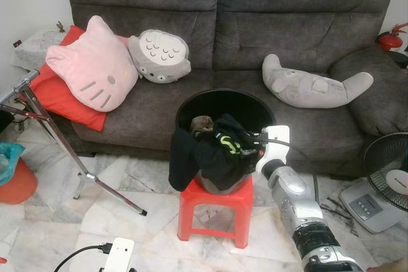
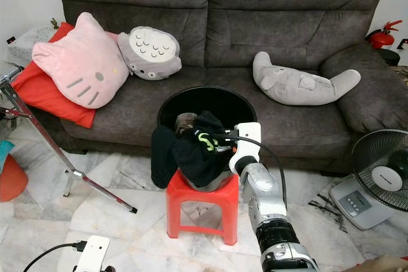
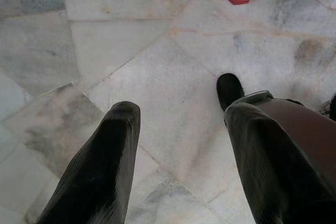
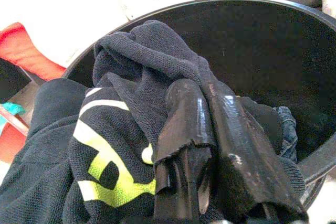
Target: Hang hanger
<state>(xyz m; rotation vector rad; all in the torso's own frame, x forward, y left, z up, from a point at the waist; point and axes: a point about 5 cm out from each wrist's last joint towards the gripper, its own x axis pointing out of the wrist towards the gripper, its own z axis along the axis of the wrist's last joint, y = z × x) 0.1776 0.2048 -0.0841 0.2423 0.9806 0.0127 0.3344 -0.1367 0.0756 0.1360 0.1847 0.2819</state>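
Reaching: the right gripper (image 4: 202, 98) was over the near edge of the black bucket (image 1: 191, 100), down on the dark clothes (image 1: 217, 157).
Right fingers: they were pressed together. I could not tell if any cloth was pinched between them.
Hanger: I could not see one. It may have been hidden under the clothes in the bucket.
Hanger and gripper: if it was under that pile, it was right below the fingers.
How it may feel: a hanger is likely light and stiff, and it could snag on soft cloth.
Where to hold: the neck under the hook looked like the best guess, once it showed.
Clothes: soft and floppy, one with yellow-green marks, some hanging over the bucket's front edge.
Red stool (image 1: 217, 205): right under the bucket.
Left gripper (image 3: 184, 114): low over the floor (image 3: 157, 51), well apart from the bucket, fingers spread and holding nothing.
Metal stand (image 1: 51, 125): far to the left of the bucket, maybe the place to hang.
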